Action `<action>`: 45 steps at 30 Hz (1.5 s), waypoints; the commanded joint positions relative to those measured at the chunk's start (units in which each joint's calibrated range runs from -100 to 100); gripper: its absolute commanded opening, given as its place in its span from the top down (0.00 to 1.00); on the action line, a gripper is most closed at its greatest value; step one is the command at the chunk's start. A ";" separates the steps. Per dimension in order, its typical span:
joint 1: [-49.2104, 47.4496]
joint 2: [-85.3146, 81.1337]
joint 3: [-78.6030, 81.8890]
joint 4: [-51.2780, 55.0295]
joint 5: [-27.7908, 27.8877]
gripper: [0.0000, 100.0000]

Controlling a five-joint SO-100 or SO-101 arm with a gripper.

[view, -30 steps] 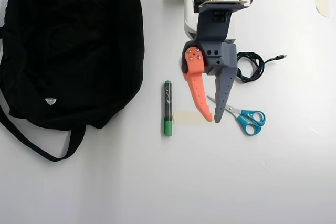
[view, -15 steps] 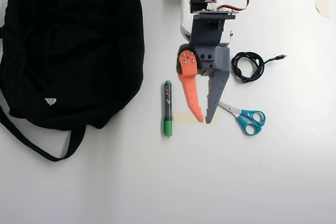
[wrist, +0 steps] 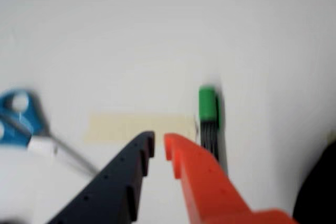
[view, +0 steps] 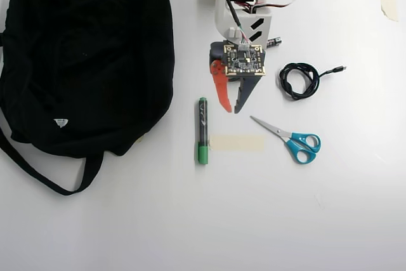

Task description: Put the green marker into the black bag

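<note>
The green marker [view: 202, 130] lies flat on the white table, green cap toward the bottom of the overhead view, just right of the black bag [view: 82, 55]. My gripper [view: 232, 111] hovers to the right of the marker's upper end, apart from it. Its orange and dark fingers are almost together, with only a thin slit and nothing between them. In the wrist view the gripper [wrist: 159, 140] points at the table, and the green marker [wrist: 208, 108] lies just right of the orange finger. A dark edge of the black bag [wrist: 320, 192] shows at the lower right.
Blue-handled scissors [view: 295, 141] lie right of a tape strip [view: 236, 143], and both also show in the wrist view as the scissors [wrist: 18, 124] and the tape strip [wrist: 136, 127]. A coiled black cable [view: 298, 80] sits right of the arm. The bag's strap [view: 44, 179] loops out below it.
The gripper has drawn back toward the arm's base, up the overhead view and slightly left, off the tape strip. Its wrist has tipped downward. Marker, bag and scissors have not moved.
</note>
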 commanded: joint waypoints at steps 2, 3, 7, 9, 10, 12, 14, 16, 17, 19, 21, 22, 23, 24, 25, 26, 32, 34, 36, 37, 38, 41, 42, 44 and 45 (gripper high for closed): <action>-0.44 -4.60 -2.72 7.18 -0.23 0.98; -0.44 -4.77 -2.72 8.47 -0.23 0.98; -0.37 -5.10 -2.72 14.07 -0.28 0.98; -0.37 -5.10 -2.72 16.57 -0.28 0.98; -0.37 -5.10 -2.72 17.34 -0.28 0.98; -0.37 -5.10 -2.72 18.20 -0.28 0.98; -0.07 -5.10 -2.72 18.20 -0.28 0.98; 0.08 -5.02 -2.72 17.77 -0.23 0.98; 0.16 -5.02 -2.72 17.68 -0.23 0.98; 0.16 -5.02 -2.27 18.20 -0.23 0.98; 0.08 -5.02 -1.82 18.20 -0.23 0.98; 0.08 -5.02 -1.64 18.29 -0.23 0.98; 0.08 -5.02 -1.64 18.29 -0.23 0.98; 0.08 -5.02 -1.64 18.29 -0.23 0.98; -0.14 -5.02 -1.64 18.29 -0.23 0.98; -0.29 -5.02 -1.64 18.29 -0.23 0.98; 0.53 -5.02 -2.18 18.20 -0.23 0.98; 0.83 -4.44 -1.91 18.12 0.03 0.97; 0.90 -4.02 -1.73 18.12 -0.18 0.97; 0.98 -3.94 -1.73 18.12 -0.23 0.97; 0.98 -3.94 -1.73 18.12 -0.23 0.97; 0.98 -4.02 -1.73 18.12 -0.28 0.97; 0.98 -4.02 -1.73 18.12 -0.33 0.96; 1.73 -3.94 -1.73 18.03 -1.28 0.92; 2.03 -3.77 -1.64 18.03 -1.70 0.88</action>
